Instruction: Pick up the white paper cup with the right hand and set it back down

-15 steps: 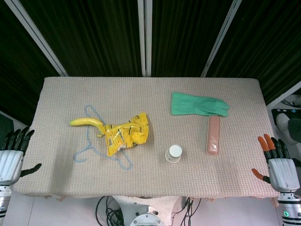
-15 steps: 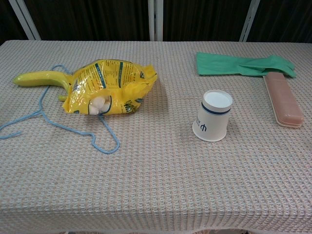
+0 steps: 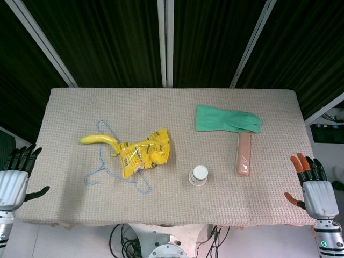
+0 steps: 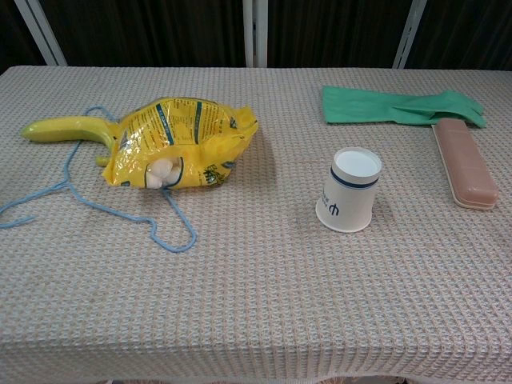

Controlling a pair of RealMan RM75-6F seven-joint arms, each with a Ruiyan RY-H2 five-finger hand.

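The white paper cup point(image 3: 198, 175) point(image 4: 350, 190) stands upside down on the table's front middle, with a dark band near its top. My right hand point(image 3: 312, 187) hovers at the table's right front corner, well to the right of the cup, its fingers spread and holding nothing. Off the left front corner my left hand point(image 3: 14, 177) hangs with fingers apart and empty. Neither hand appears in the chest view.
A yellow snack bag point(image 3: 144, 152) lies left of the cup, over a blue wire hanger point(image 3: 107, 171) and beside a banana point(image 3: 98, 139). A pink case point(image 3: 243, 155) lies right of the cup, below a green rubber glove point(image 3: 226, 120). The woven table cover point(image 3: 161, 113) spans the table.
My right hand has barely moved. The cup and the other things have not moved.
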